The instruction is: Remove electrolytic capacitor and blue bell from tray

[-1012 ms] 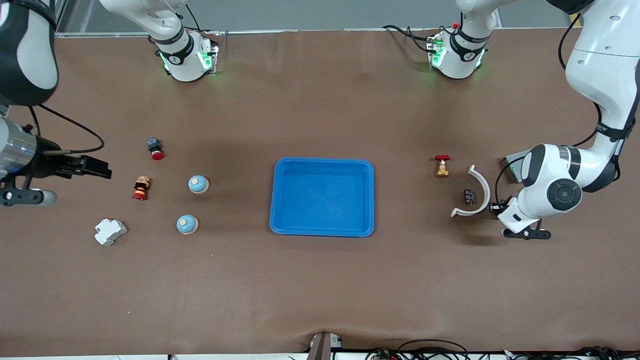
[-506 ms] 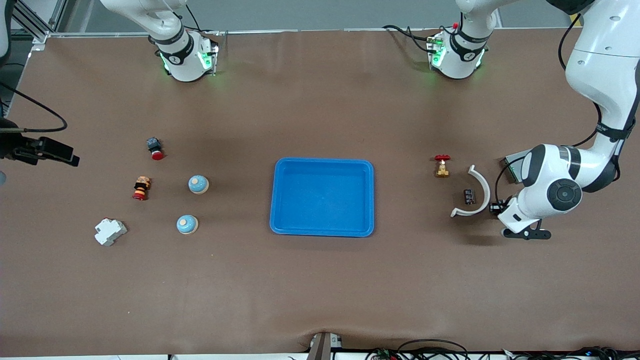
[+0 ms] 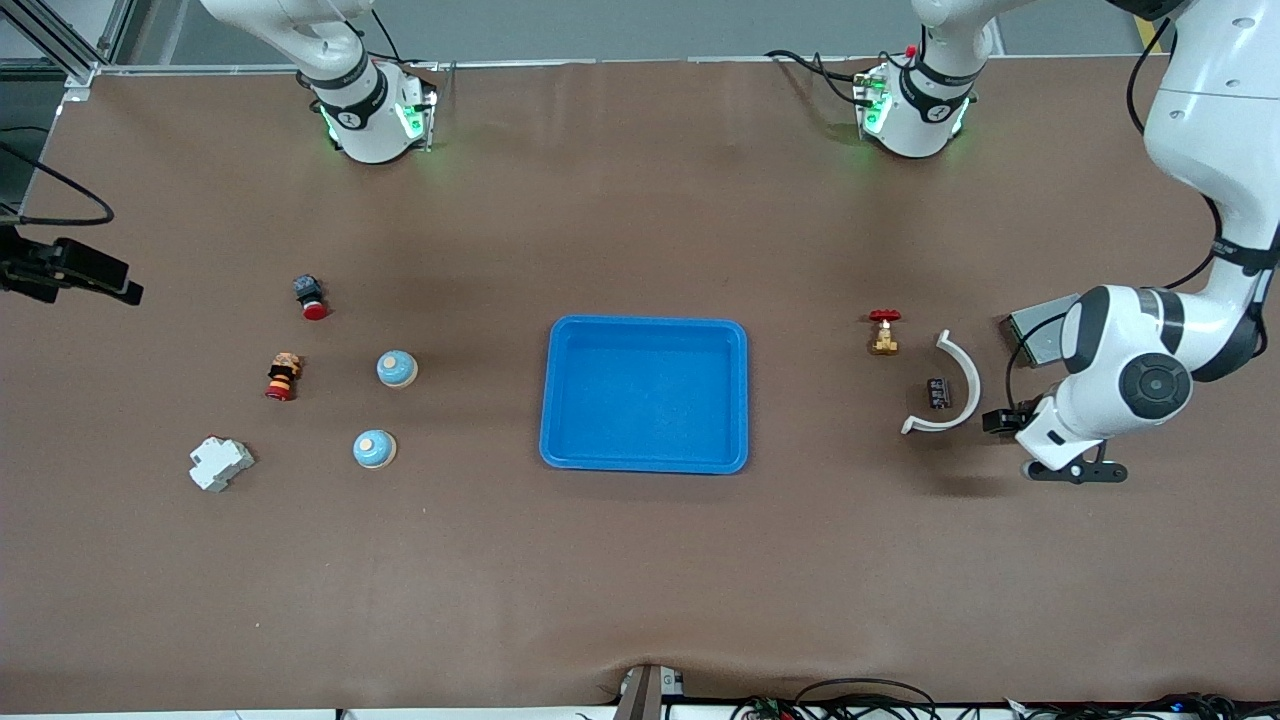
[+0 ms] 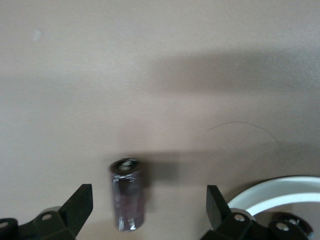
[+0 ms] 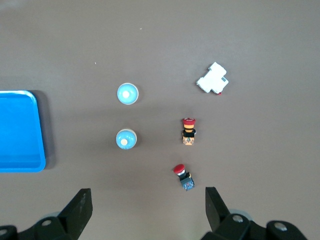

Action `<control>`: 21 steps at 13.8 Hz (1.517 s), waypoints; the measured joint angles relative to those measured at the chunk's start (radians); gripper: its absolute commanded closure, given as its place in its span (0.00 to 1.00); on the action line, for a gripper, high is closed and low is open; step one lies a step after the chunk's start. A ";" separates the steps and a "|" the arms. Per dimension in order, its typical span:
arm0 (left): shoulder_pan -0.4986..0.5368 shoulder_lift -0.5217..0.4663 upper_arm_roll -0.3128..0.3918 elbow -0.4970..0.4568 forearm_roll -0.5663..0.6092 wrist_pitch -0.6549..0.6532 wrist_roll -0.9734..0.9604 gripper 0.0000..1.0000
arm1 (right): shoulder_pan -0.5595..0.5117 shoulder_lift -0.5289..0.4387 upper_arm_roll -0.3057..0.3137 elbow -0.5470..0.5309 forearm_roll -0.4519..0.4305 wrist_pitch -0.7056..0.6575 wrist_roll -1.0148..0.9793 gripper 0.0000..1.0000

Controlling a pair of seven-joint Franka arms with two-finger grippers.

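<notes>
The capacitor [image 3: 939, 392], a small dark cylinder, lies on the table inside the curve of a white arc piece [image 3: 962, 375]. My left gripper [image 3: 1005, 445] is low beside that arc, toward the left arm's end of the table. In the left wrist view the left gripper [image 4: 148, 196] is open, and the capacitor [image 4: 128, 195] lies loose just ahead, between the finger lines. Two light-blue bells [image 3: 397, 368] [image 3: 374, 449] stand toward the right arm's end. My right gripper [image 3: 92, 272] hangs at that table edge. The right gripper [image 5: 147, 200] is open and empty, high over that table edge.
A blue tray [image 3: 645, 322] sits empty mid-table, also seen as the tray [image 5: 17, 130]. A red-handled brass valve [image 3: 884, 332] stands near the arc. A red push button [image 3: 309, 296], an orange-red button [image 3: 282, 376] and a white breaker [image 3: 220, 463] lie near the bells.
The right arm has pulled back toward its table edge, mostly out of the front view. The left hand has drawn back slightly from the capacitor, which has not moved.
</notes>
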 measured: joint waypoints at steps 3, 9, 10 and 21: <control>0.031 -0.054 -0.017 0.034 -0.099 -0.105 0.090 0.00 | -0.014 -0.014 0.005 0.000 0.000 -0.013 0.000 0.00; 0.060 -0.185 -0.019 0.206 -0.225 -0.454 0.187 0.00 | -0.041 -0.024 0.064 0.001 -0.003 -0.018 0.022 0.00; 0.060 -0.201 -0.019 0.241 -0.234 -0.503 0.187 0.00 | -0.044 -0.026 0.071 0.001 -0.017 -0.018 0.023 0.00; 0.075 -0.453 -0.051 0.405 -0.441 -0.785 0.188 0.00 | -0.052 -0.050 0.079 0.004 -0.079 -0.013 0.023 0.00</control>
